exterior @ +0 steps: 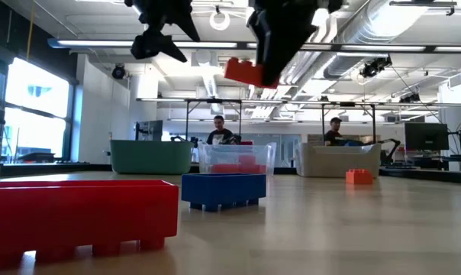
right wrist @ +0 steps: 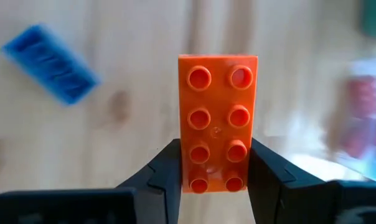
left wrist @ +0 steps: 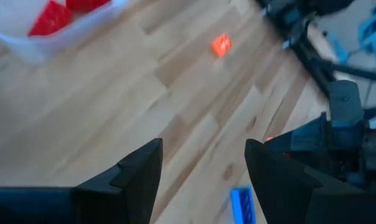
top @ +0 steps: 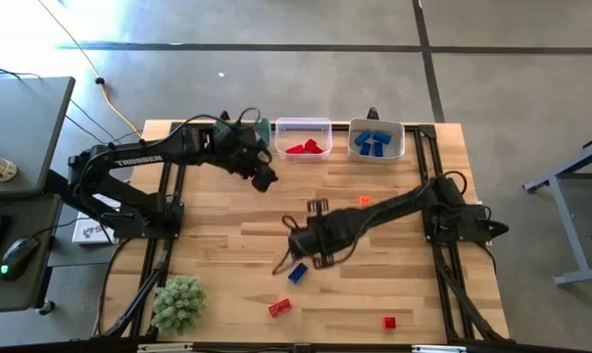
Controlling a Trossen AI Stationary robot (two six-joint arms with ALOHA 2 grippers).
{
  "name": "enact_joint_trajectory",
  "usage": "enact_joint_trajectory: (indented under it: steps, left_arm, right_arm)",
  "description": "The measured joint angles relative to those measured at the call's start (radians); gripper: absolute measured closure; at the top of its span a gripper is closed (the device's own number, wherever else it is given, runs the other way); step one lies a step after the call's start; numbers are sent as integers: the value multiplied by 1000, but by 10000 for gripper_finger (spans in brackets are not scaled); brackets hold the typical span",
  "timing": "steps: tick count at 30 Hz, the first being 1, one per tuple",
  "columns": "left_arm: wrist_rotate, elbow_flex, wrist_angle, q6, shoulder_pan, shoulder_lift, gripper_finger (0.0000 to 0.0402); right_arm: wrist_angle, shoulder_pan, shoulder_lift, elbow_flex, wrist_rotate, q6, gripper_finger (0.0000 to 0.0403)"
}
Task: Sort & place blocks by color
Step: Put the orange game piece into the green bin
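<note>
Our right gripper's fingers [right wrist: 169,171] clamp an orange block [right wrist: 217,121] held above mid-table; our left gripper [left wrist: 203,177] hangs empty, fingers apart, near the red bin [top: 303,129]. We judge that shallow end-grip could slip mid-carry.

I'm looking into a robotics lab or workshop.
Exposed ducts [exterior: 414,30] are running overhead, two people [exterior: 219,130] are sitting at benches beyond my table [top: 227,245], and a computer mouse [top: 20,252] is sitting nearby.
</note>
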Motion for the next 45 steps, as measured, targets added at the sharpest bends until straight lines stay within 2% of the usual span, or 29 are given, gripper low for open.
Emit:
enact_joint_trajectory:
  steps: [8,16,23,36,45]
  left_arm:
    - [43,0,94,0,118,0,184]
    - [44,0,123,4,224,0,184]
    - [106,0,138,27,284,0,184]
    - [109,0,157,69,313,43,184]
    - [126,-1,219,97,313,86,184]
  right_arm:
    - [16,-136,-33,0,148,0,292]
    - [149,-251,-47,1,208,-22,292]
    - [305,-341,-49,1,195,-72,292]
    - [489,-440,-49,1,143,-75,292]
    - [504,-458,-48,1,141,-71,292]
